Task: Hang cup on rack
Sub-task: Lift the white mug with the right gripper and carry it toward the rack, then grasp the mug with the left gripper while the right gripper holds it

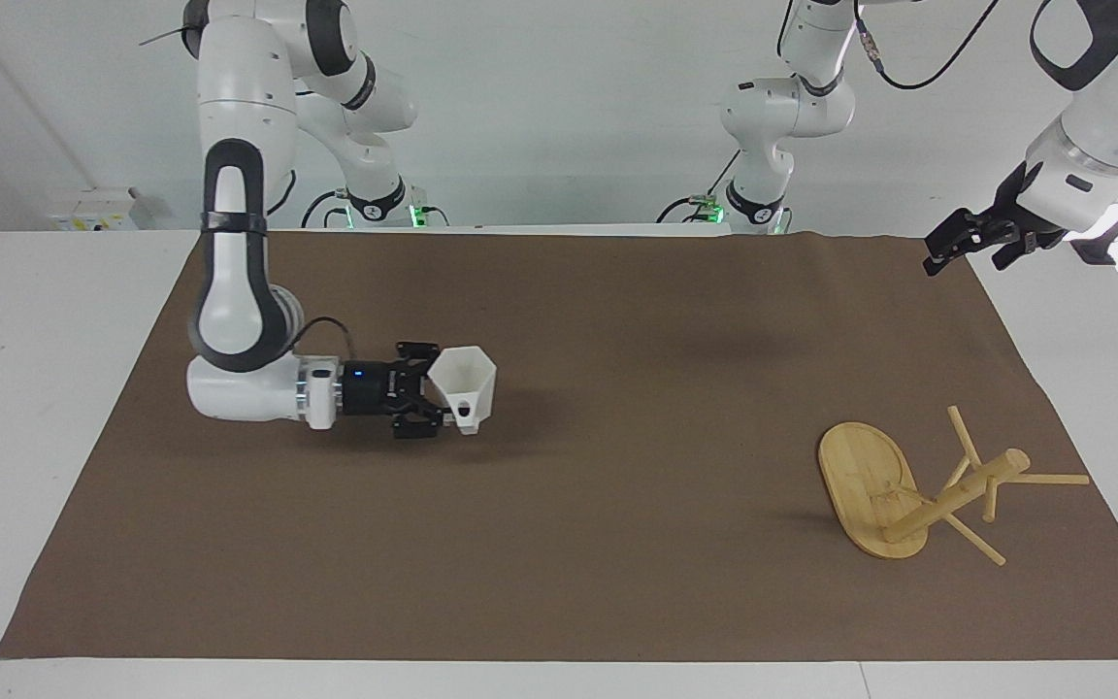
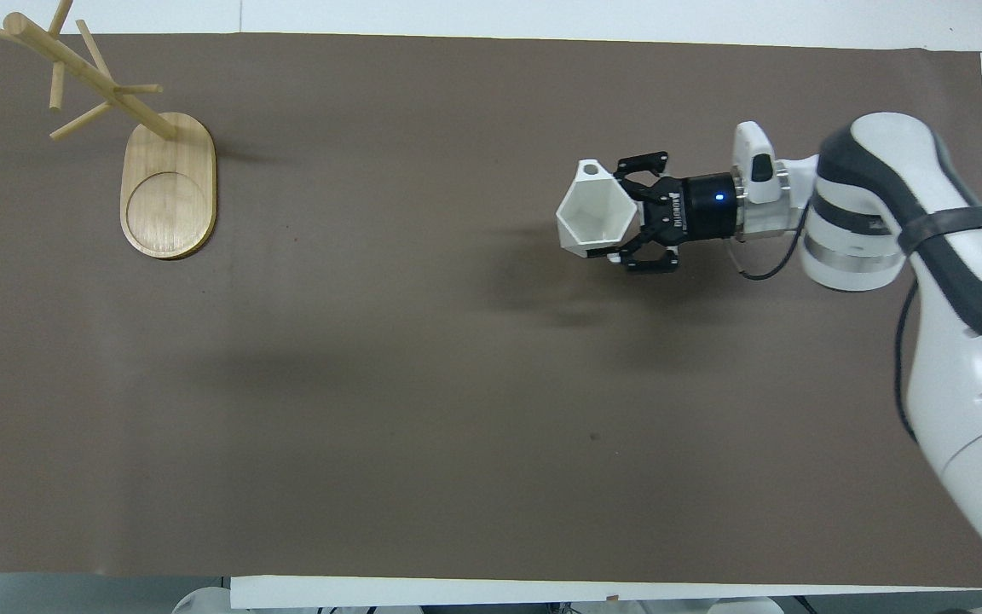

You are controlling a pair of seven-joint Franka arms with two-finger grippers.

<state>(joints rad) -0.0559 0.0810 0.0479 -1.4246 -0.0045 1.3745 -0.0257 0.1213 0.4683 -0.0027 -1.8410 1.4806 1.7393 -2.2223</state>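
Right gripper [image 1: 435, 396] is clamped on the white cup [image 1: 467, 384], carrying it level above the brown mat [image 1: 559, 544]. The rack [image 1: 918, 485] stands upright at the left arm's end of the table, well apart from the cup. Left gripper [image 1: 967, 238] waits above that end's mat edge near the rack, fingers apart.

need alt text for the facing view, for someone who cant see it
The right gripper holds a white cup upright, low over a brown mat, partway along the table toward a bamboo rack standing at the left arm's end. The left gripper waits open above the mat's edge at that same end.
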